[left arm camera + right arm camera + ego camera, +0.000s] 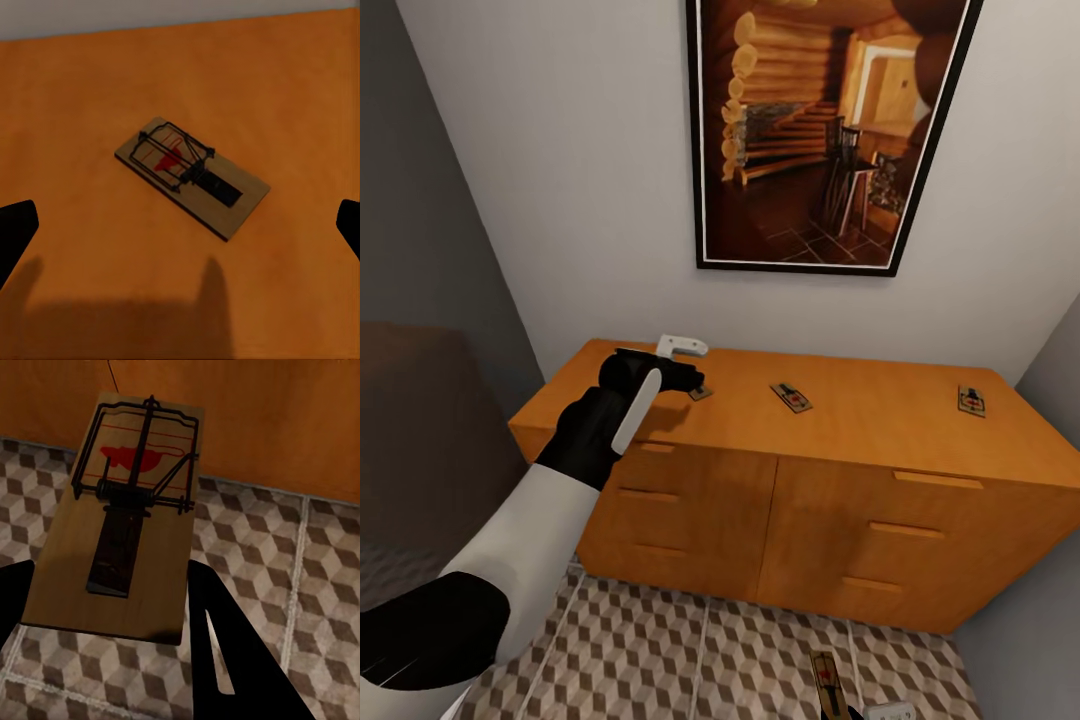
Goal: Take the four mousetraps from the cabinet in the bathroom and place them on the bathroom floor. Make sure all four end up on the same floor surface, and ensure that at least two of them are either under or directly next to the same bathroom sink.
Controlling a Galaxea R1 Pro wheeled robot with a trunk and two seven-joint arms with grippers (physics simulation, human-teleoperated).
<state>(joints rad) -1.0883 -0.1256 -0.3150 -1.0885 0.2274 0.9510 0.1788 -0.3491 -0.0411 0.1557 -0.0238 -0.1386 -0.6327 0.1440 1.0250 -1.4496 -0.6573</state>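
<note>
Three mousetraps lie on top of the orange-brown cabinet [830, 470]: one [701, 392] at the left, one [791, 397] in the middle, one [971, 401] at the right. My left gripper [688, 378] hovers just over the left one and partly hides it. In the left wrist view that mousetrap [191, 176] lies flat between the wide-apart fingertips [15, 232] of my open left gripper [180, 232]. My right gripper [109, 585] is shut on a fourth mousetrap [120, 525], held low over the bathroom floor [300, 585] in front of the cabinet. That held mousetrap [825, 685] also appears in the head view. The sink is out of view.
A framed picture [825, 130] hangs on the white wall above the cabinet. A dark brown block [420, 440] stands to the cabinet's left. Grey walls close in on both sides. The patterned floor [690, 650] runs along the cabinet's drawer fronts.
</note>
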